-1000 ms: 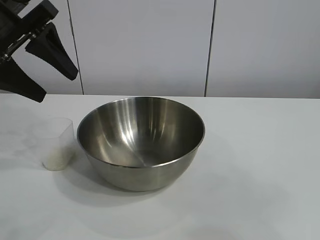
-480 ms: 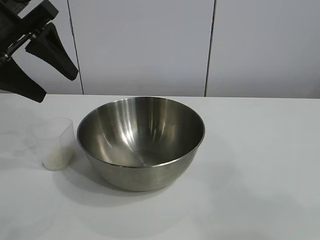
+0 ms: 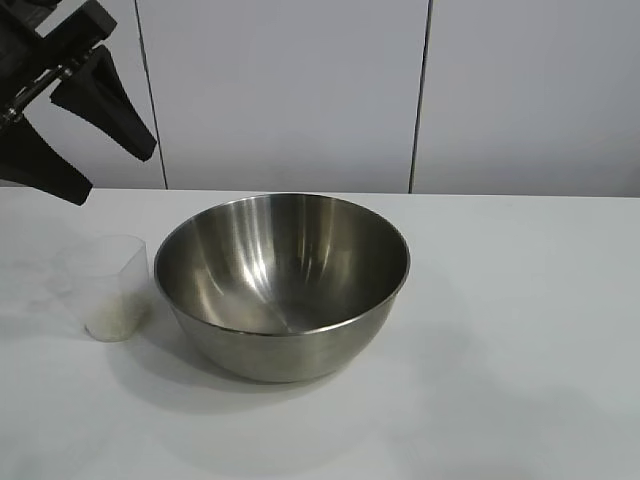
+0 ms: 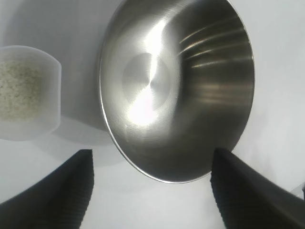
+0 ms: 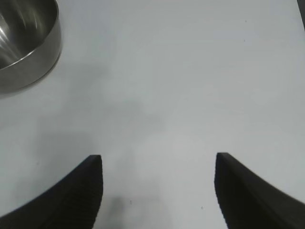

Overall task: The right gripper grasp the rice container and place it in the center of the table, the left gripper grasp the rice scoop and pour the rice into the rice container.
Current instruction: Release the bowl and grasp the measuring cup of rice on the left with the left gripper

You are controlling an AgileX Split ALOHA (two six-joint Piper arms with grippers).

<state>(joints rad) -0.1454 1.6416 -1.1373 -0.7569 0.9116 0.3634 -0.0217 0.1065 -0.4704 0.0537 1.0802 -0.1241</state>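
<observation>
The rice container [image 3: 281, 285], a large shiny steel bowl, stands empty near the middle of the white table [image 3: 520, 330]; it also shows in the left wrist view [image 4: 176, 86] and the right wrist view [image 5: 24, 43]. Close at its left stands the rice scoop [image 3: 112, 287], a small translucent cup with rice [image 4: 16, 90] in its bottom. My left gripper [image 3: 110, 170] hangs open high above the table's far left corner, above the scoop, holding nothing. My right gripper [image 5: 158, 160] is open over bare table, away from the bowl, and does not show in the exterior view.
A white panelled wall [image 3: 300, 90] runs behind the table. Bare tabletop stretches to the right of the bowl and in front of it.
</observation>
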